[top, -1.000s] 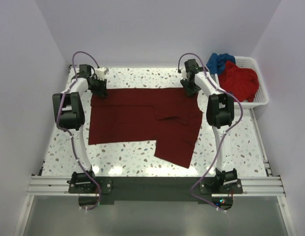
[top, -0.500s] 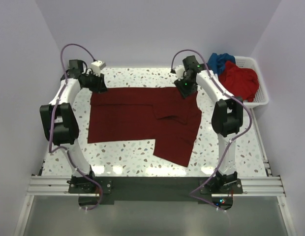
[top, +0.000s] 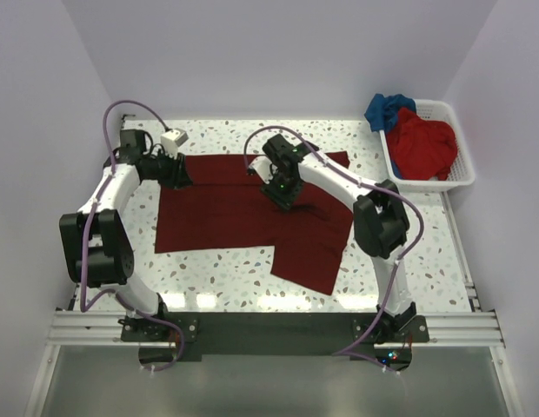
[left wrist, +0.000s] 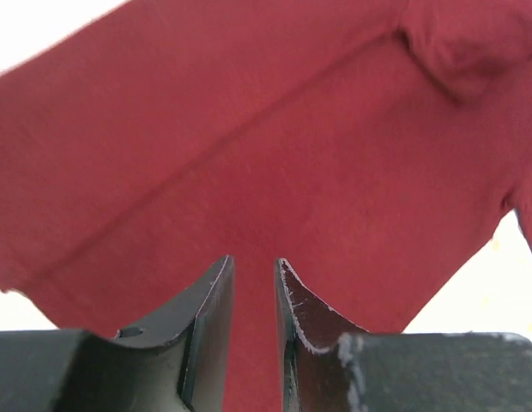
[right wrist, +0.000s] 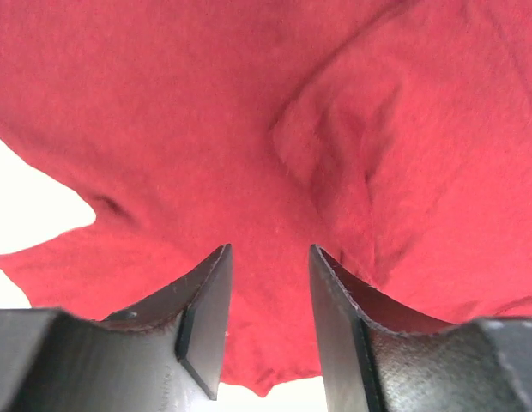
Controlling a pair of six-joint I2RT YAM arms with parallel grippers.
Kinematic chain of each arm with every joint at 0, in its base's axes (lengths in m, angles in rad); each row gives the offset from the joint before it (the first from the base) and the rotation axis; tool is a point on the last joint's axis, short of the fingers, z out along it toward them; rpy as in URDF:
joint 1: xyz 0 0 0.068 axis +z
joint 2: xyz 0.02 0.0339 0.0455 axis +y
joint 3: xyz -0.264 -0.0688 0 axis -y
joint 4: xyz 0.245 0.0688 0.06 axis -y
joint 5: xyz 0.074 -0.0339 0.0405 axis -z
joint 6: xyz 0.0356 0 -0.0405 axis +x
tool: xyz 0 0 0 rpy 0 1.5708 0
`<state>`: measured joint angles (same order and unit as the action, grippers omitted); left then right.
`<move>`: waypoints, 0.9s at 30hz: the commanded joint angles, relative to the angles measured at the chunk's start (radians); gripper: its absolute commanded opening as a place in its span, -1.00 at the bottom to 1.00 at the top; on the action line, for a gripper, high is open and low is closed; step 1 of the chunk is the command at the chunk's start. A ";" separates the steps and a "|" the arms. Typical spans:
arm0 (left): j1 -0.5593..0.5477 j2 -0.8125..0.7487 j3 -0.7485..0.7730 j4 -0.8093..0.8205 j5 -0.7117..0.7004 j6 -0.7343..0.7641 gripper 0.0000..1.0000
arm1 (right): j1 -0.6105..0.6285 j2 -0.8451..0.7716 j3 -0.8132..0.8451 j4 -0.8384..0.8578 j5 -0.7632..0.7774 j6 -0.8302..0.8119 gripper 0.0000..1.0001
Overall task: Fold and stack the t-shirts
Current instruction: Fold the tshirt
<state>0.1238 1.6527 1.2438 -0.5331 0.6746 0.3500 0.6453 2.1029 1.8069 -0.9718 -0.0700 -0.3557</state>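
I see the dark maroon t-shirt (top: 226, 217) lying spread out on the counter (top: 217, 271). My left hand (top: 177, 171) is over its far left corner, fingers a little apart. My right hand (top: 282, 193) is over the shirt's middle, fingers apart too. The red t-shirt (top: 422, 143) and blue t-shirt (top: 387, 109) sit in the white basket (top: 461, 178).

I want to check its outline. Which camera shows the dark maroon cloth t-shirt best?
Top external: the whole dark maroon cloth t-shirt shows, with nearly all its outline visible. Both wrist views show only close-up patches of its cloth, with creases.
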 commanded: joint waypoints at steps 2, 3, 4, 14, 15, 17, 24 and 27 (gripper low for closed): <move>0.004 -0.036 -0.049 0.059 0.002 -0.035 -0.39 | 0.013 0.066 0.052 0.030 0.062 0.026 -0.08; 0.005 -0.037 -0.050 0.061 0.005 -0.037 -0.39 | 0.019 0.072 0.058 0.031 0.065 0.027 -0.08; 0.004 -0.034 -0.052 0.062 0.006 -0.039 -0.39 | 0.020 0.083 0.069 0.033 0.068 0.027 -0.08; 0.008 -0.033 -0.075 0.077 0.002 -0.032 -0.39 | 0.030 0.152 0.114 0.053 0.113 0.046 -0.13; 0.010 -0.033 -0.076 0.079 0.002 -0.031 -0.39 | 0.030 0.154 0.114 0.056 0.121 0.047 -0.14; 0.010 -0.028 -0.079 0.082 0.005 -0.032 -0.39 | 0.030 0.160 0.120 0.058 0.134 0.049 -0.14; 0.010 -0.011 -0.078 0.088 0.013 -0.032 -0.39 | 0.031 0.197 0.167 0.044 0.144 0.067 -0.34; 0.011 -0.007 -0.076 0.090 0.017 -0.031 -0.39 | 0.030 0.204 0.187 0.032 0.139 0.067 -0.45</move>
<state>0.1242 1.6527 1.1664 -0.4797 0.6693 0.3241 0.6697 2.3054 1.9453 -0.9386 0.0544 -0.3038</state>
